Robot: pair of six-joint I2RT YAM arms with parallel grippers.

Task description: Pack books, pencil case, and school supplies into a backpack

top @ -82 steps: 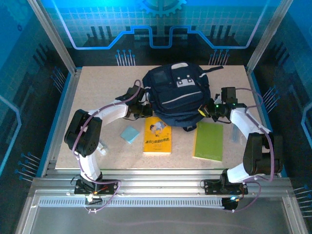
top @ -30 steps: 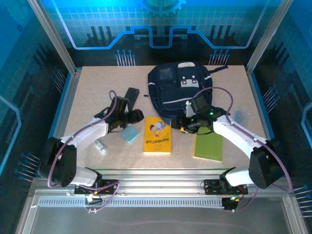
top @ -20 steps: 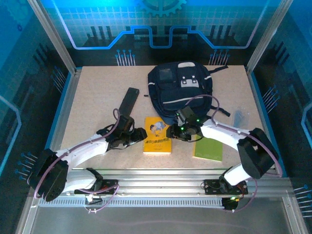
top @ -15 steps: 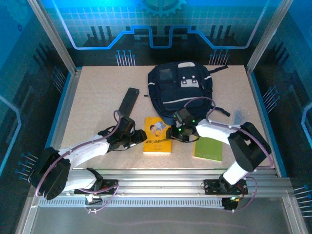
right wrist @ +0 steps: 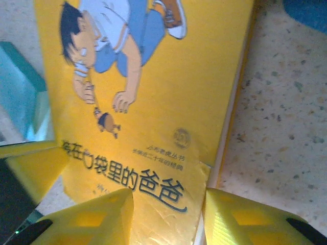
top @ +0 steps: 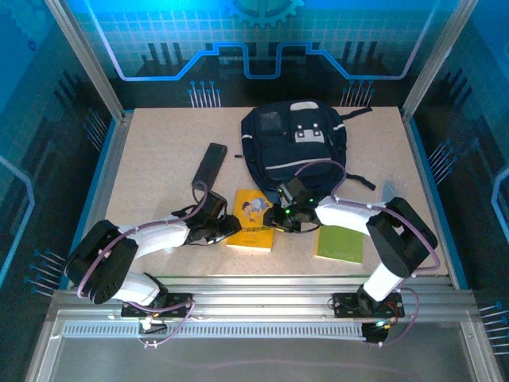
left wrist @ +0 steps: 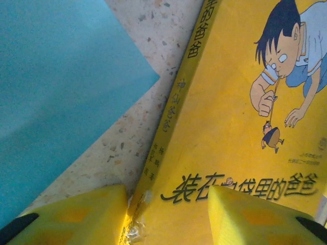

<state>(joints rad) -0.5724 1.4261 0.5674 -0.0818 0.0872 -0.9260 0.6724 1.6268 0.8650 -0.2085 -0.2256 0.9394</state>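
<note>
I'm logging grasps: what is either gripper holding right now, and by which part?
Nothing clearly gripped: the left gripper straddles the spine of the orange-yellow cartoon-cover book, the right gripper its opposite edge, fingers of both apart.

Orange-yellow book (left wrist: 240, 127): smooth printed paper cover, slight gloss. Light-blue pad (left wrist: 56, 92): smooth matt paper. Worktop (left wrist: 148, 102): speckled, grainy, matt, stone-look. Left pincer (left wrist: 166, 217) pads (left wrist: 250, 219): matt yellow plastic. Backpack (top: 274, 159): dark woven cloth, matt. Near rail (top: 262, 290): ribbed bare metal.
</note>
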